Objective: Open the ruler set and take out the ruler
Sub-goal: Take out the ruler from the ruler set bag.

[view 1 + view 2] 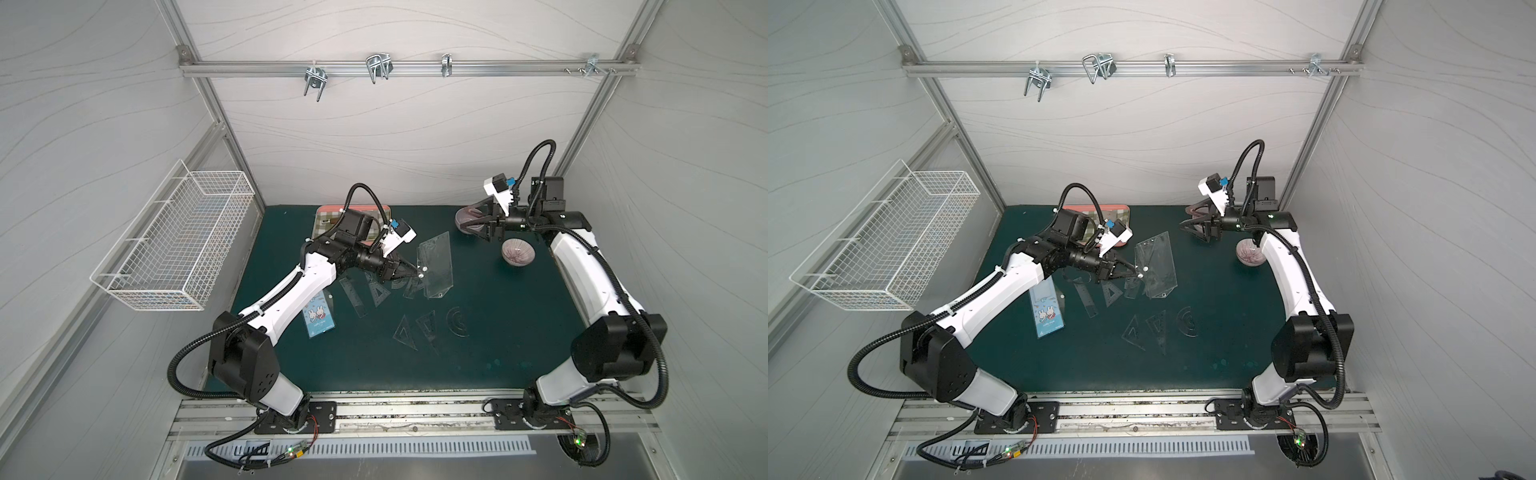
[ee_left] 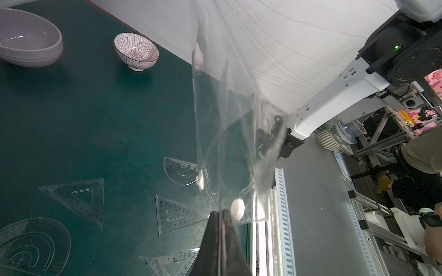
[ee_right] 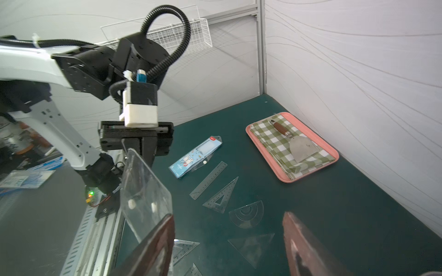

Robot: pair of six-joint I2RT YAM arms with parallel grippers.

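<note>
The bench (image 1: 498, 345) tells most of it: the job looks nearly done, maybe done. The clear pouch (image 1: 436, 259) of the ruler set is lifted off the bench at ctr of both top views, tilted up on edge. Its flap end, by the white snap (image 2: 237, 212), is nipped in the left jaws, which are closed tight on the plastic. In the left wrist view the pouch looks empty, tho glare hides part of it. The straight ruler (image 1: 353, 297) lies flat on the bench just lower-left of the pouch and clear of it, so I'd judge it's out. What's left, prob.: set the pouch down and let go. The right jaws stand wide apart w/ nothing in them, upper right of the top views, over the lilac bowl (image 2: 28, 40). Other stuff, big to small:

- wire basket (image 1: 174, 237) on the wall, left of frame
- pink tray (image 3: 284, 179) at upper ctr behind the left arm, w/ checked cloth (image 3: 275, 141) and scraper (image 3: 302, 148)
- bunny-card pack (image 1: 319, 318) lower-left of the ruler, partly under the left forearm; can't tell if it's been opened
- striped bowl (image 1: 517, 254) below the right jaws in frame
- loose set squares (image 1: 404, 332) and a protractor (image 1: 457, 322) below ctr

In the way: more clear pieces crowd right under the pouch, and the bowls sit close to the right jaws.
</note>
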